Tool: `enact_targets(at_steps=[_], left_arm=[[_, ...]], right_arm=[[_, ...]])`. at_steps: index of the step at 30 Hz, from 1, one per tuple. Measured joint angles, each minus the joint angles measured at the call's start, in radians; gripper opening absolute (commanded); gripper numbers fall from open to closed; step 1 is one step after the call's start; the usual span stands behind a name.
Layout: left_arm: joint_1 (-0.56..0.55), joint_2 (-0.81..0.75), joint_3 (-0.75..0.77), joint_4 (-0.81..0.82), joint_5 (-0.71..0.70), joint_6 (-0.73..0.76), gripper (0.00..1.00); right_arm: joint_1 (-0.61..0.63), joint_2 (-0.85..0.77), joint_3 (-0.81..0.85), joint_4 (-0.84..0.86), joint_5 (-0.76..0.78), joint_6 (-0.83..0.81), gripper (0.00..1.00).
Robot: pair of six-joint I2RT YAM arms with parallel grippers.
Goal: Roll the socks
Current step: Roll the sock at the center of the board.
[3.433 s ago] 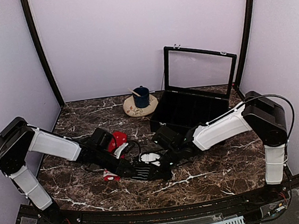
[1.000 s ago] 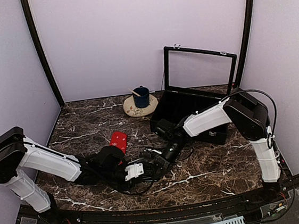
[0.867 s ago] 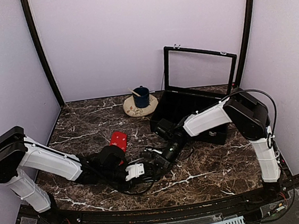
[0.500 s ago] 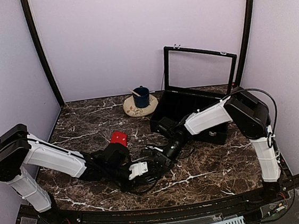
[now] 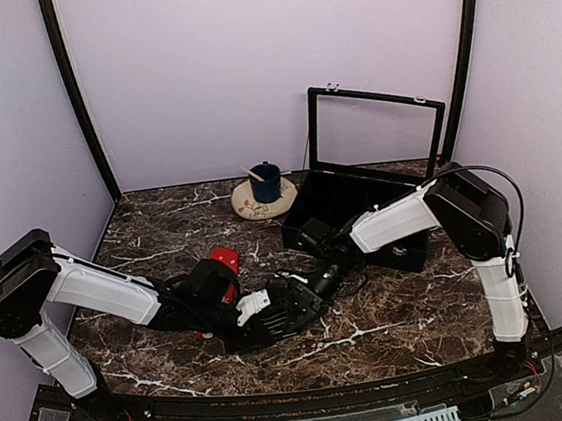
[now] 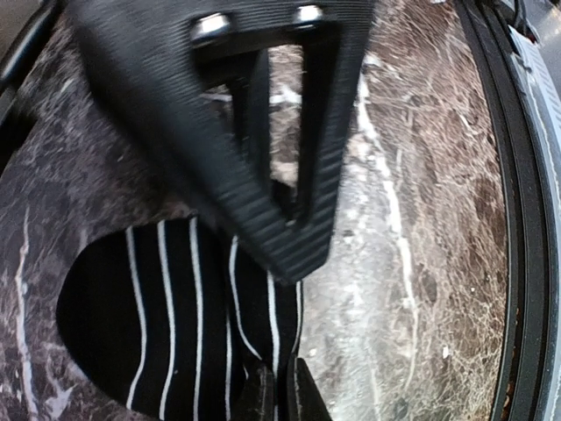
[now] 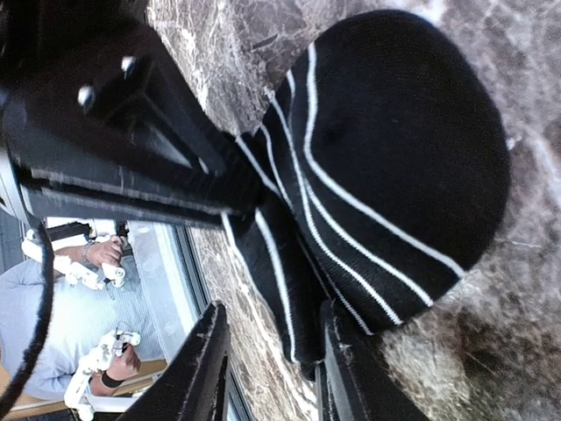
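1. Lilac walls (image 5: 197,79) are seen round a dark marble table (image 5: 422,306), on which everything is set.
2. At the left, the left arm (image 5: 98,285) is stretched low over the marble toward the middle. The red sock (image 5: 224,258) is seen on the table just behind the arm's wrist and is partly hidden by it.
3. The left gripper (image 6: 280,379) is closed to a narrow pinch. In the left wrist view an edge of the black sock (image 6: 166,333) is held between its fingertips.
4. The black sock is laid on the marble near the middle of the table, toward the front. Its rounded end is spread flat, with thin white stripes running along it. A folded strip is drawn out from the body toward both grippers.
5. The right gripper (image 7: 273,311) is brought almost tip to tip with the left one over the sock. Its jaws stand apart with a clear gap. The end of the striped strip is seen between them, close against one finger, but it is not clamped.
6. Behind the socks, a blue cup (image 5: 266,182) is stood on a round mat (image 5: 251,209). To the right of these, a black box (image 5: 362,217) is set with its glass lid raised.
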Motion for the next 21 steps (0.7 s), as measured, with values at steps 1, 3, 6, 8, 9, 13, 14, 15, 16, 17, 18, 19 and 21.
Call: enact_targets(at_steps=[1, 3, 6, 8, 9, 13, 14, 15, 16, 17, 18, 19, 21], left_arm=[[0.01, 0.0, 0.0, 0.0, 0.007, -0.014, 0.0], [0.03, 0.002, 0.0, 0.0, 0.023, -0.039, 0.0], [0.057, 0.009, 0.0, 0.0, 0.055, -0.072, 0.0], [0.073, 0.017, 0.003, 0.0, 0.085, -0.095, 0.0], [0.08, 0.021, 0.004, 0.0, 0.101, -0.103, 0.0], [0.103, 0.041, 0.014, 0.0, 0.159, -0.137, 0.0], [0.108, 0.047, 0.018, -0.001, 0.173, -0.144, 0.0], [0.114, 0.055, 0.022, -0.002, 0.191, -0.15, 0.0], [0.119, 0.062, 0.027, -0.005, 0.208, -0.154, 0.0], [0.124, 0.069, 0.032, -0.008, 0.223, -0.161, 0.0], [0.13, 0.077, 0.037, -0.009, 0.24, -0.166, 0.0], [0.138, 0.086, 0.044, -0.013, 0.26, -0.174, 0.0], [0.147, 0.099, 0.054, -0.021, 0.286, -0.184, 0.0]], right_arm=[[-0.001, -0.002, -0.001, 0.002, 0.003, 0.0, 0.33], [-0.006, -0.009, -0.005, 0.007, 0.013, 0.0, 0.33], [-0.018, -0.024, -0.016, 0.014, 0.047, -0.003, 0.34], [-0.029, -0.033, -0.024, 0.018, 0.063, -0.005, 0.35], [-0.034, -0.039, -0.027, 0.021, 0.073, -0.005, 0.35], [-0.045, -0.059, -0.04, 0.038, 0.115, -0.006, 0.35], [-0.046, -0.064, -0.045, 0.043, 0.126, -0.008, 0.35], [-0.046, -0.068, -0.047, 0.044, 0.134, -0.009, 0.35], [-0.047, -0.074, -0.051, 0.048, 0.145, -0.012, 0.35], [-0.047, -0.079, -0.056, 0.051, 0.158, -0.016, 0.35], [-0.047, -0.084, -0.06, 0.054, 0.168, -0.021, 0.35], [-0.047, -0.092, -0.068, 0.061, 0.182, -0.027, 0.35], [-0.047, -0.112, -0.089, 0.076, 0.213, -0.04, 0.36]])
